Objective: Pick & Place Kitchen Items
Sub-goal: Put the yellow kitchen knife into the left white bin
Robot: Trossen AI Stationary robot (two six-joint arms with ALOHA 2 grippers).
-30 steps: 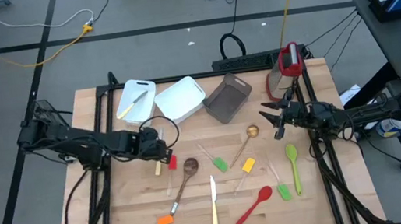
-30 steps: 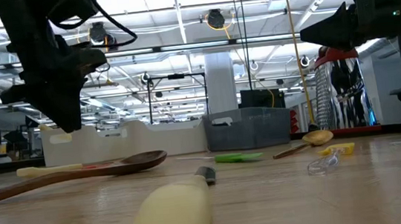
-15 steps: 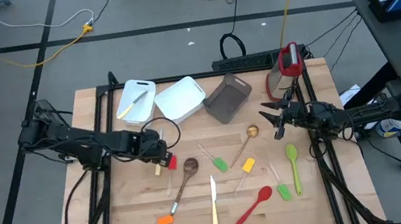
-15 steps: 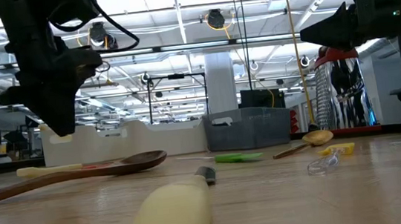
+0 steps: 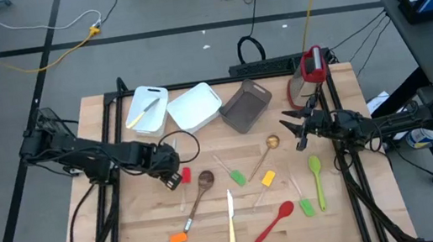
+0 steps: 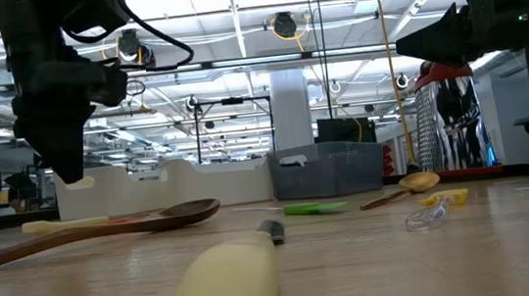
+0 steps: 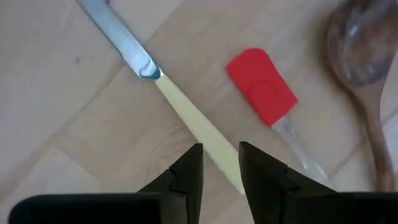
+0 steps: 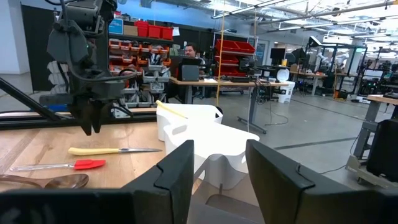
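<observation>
My left gripper point(image 5: 163, 166) hangs open above the table's left middle. In the left wrist view its fingers point(image 7: 221, 171) stand over the pale yellow handle of a knife point(image 7: 186, 112) that lies flat on the wood, without touching it. A small red spatula point(image 7: 261, 93) and the brown wooden spoon point(image 7: 360, 56) lie beside the knife. In the low view the left gripper point(image 6: 59, 165) is well above the tabletop. My right gripper point(image 5: 296, 129) waits open and empty in the air near the table's right edge.
Two white bins point(image 5: 147, 109) point(image 5: 194, 107), one holding a knife, a grey bin point(image 5: 246, 105) and a red-and-silver appliance point(image 5: 311, 69) stand at the back. A gold spoon point(image 5: 269, 147), green spoon point(image 5: 317, 176), red spoon point(image 5: 275, 221), second knife point(image 5: 231, 219) and small spatulas lie scattered.
My left gripper has gone a little toward the table's left and near edges, coming over the knife with the yellow handle. Nothing on the table has moved.
</observation>
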